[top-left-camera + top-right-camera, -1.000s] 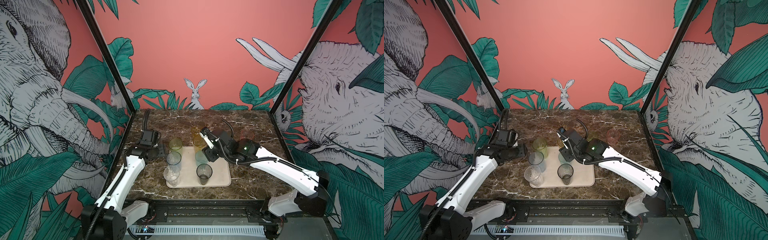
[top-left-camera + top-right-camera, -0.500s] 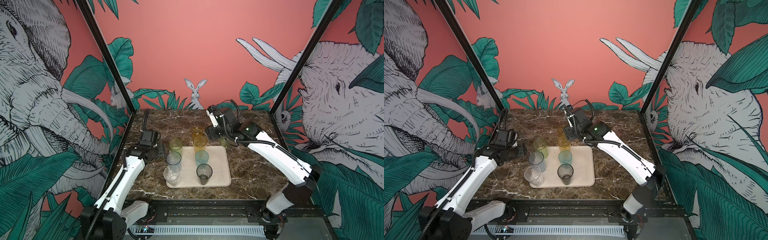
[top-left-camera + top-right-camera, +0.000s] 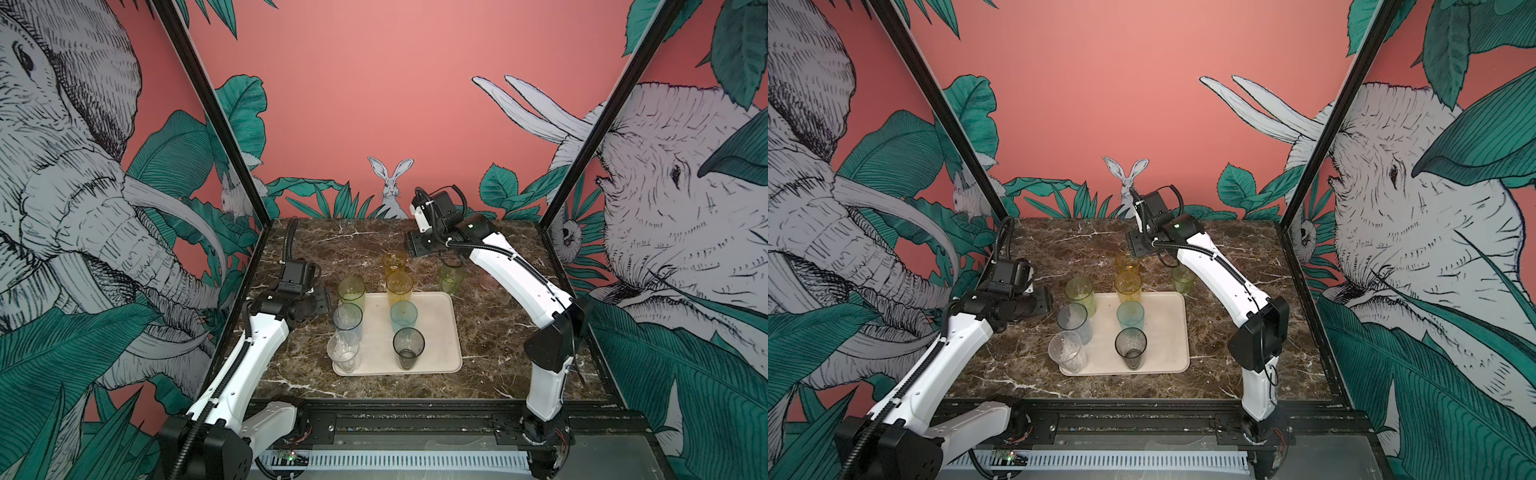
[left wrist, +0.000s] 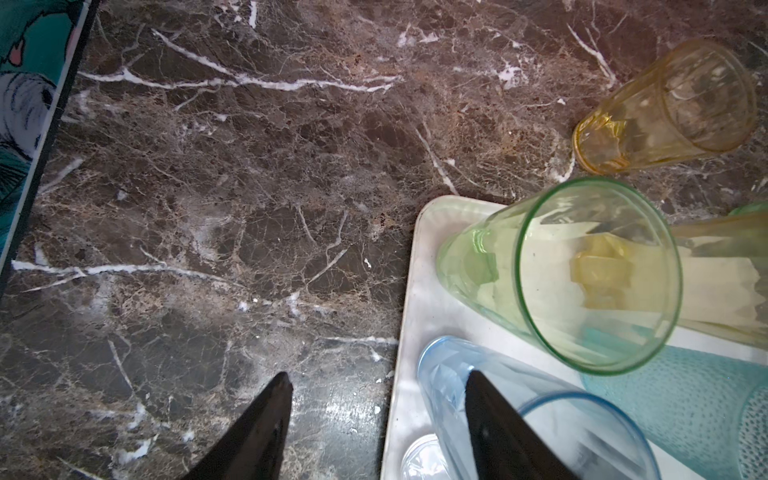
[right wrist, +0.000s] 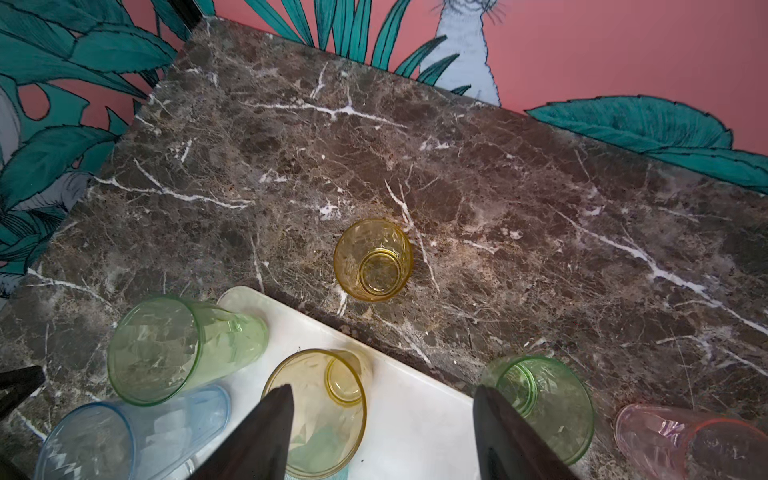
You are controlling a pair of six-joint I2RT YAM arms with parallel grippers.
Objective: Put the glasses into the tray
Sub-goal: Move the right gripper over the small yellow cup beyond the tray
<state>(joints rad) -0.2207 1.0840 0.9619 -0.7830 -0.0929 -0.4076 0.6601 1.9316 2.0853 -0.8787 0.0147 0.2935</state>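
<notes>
1. While both arms hover, 6 glasses stand in the tray [image 3: 440,328]: tall yellow-green glass [image 3: 351,293], pale blue glass [image 3: 347,322] and clear glass [image 3: 343,353] in the column nearest the left gripper [image 4: 377,378]; tall amber glass [image 3: 400,289], teal glass [image 3: 403,318] and grey glass [image 3: 409,349] 1 column farther.
2. Left gripper: jaws wide apart, empty, just beside the tray rim. Pale blue glass is closest; contact cannot be told.
3. Right gripper [image 5: 382,390]: jaws wide apart, empty, raised behind the tray.
4. Off the tray on the marble table [image 5: 498,208]: short amber glass [image 5: 372,259] ahead of its fingertips, short green glass [image 5: 540,399] beside 1 finger, pink glass [image 5: 685,440] beyond, partly hidden by the right arm [image 3: 511,274].
5. Tall amber glass stands between the right gripper and the teal glass.
</notes>
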